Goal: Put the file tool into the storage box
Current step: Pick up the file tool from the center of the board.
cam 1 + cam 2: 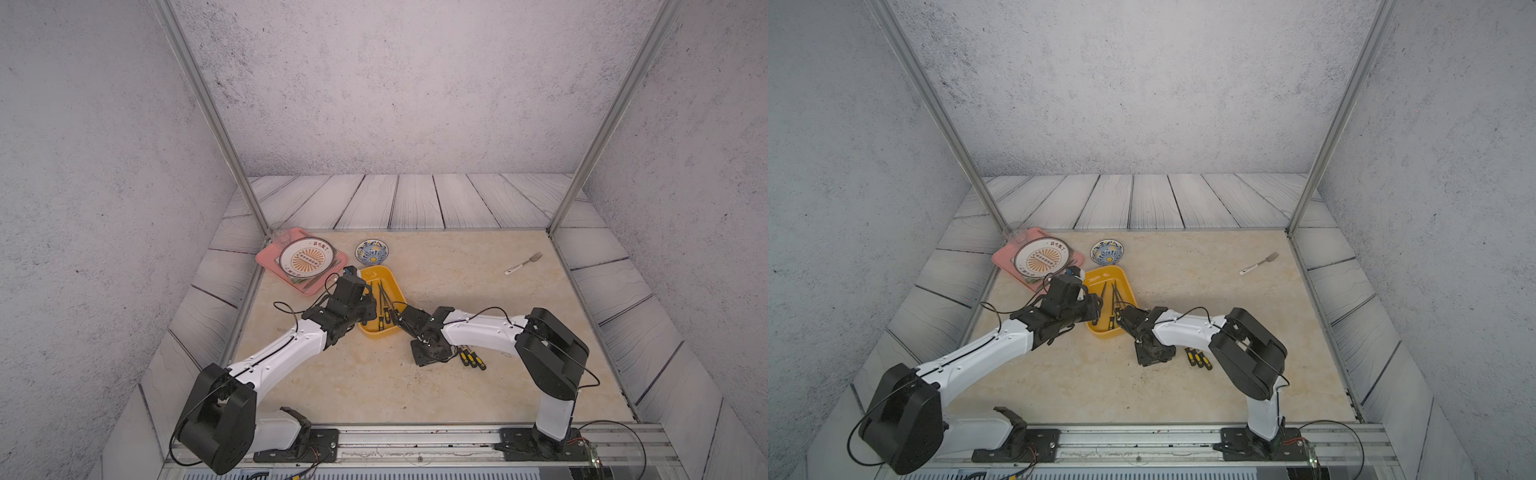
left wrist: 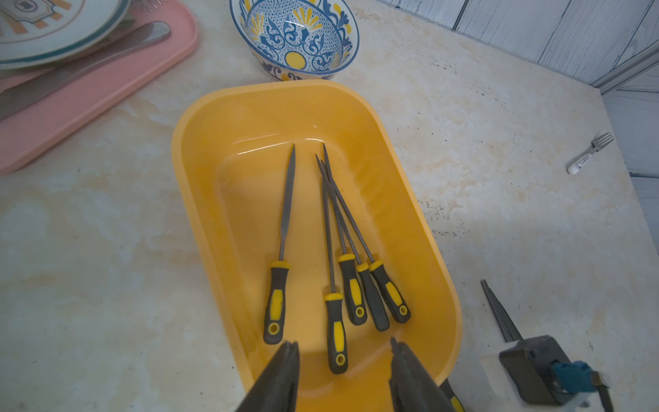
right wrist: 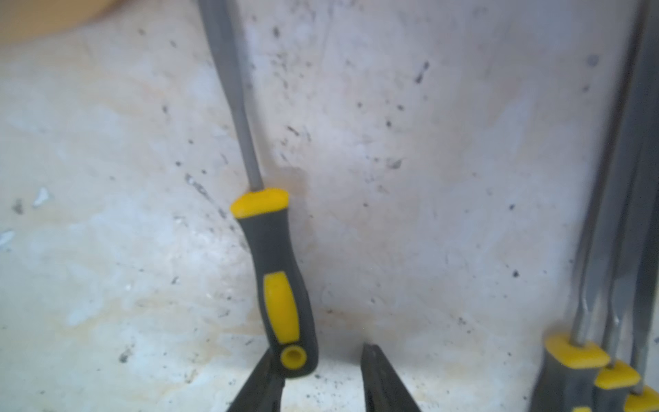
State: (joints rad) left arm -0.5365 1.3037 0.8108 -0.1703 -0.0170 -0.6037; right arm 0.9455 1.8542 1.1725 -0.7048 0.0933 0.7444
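The right hand (image 3: 321,353), spread, brackets only the butt of the file tool (image 3: 276,271), which lies on the worktop (image 3: 428,214) near the storage box (image 2: 207,185). Pinched that far back, the long blade may droop or twist free. Beyond, the spread, empty left hand (image 2: 343,342) overhangs the box and could block the drop.

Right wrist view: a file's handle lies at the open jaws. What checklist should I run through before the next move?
1. Handle of the file between the right gripper's jaws: ok, though off-centre, against one of them.
2. Jaws shut on it: not ok, a gap shows.
3. The spare files lie apart from the grip: ok.
4. The box has room: ok, five files inside, bare floor beside them.
5. Way into the box free: not ok, the left gripper hangs open over one end.
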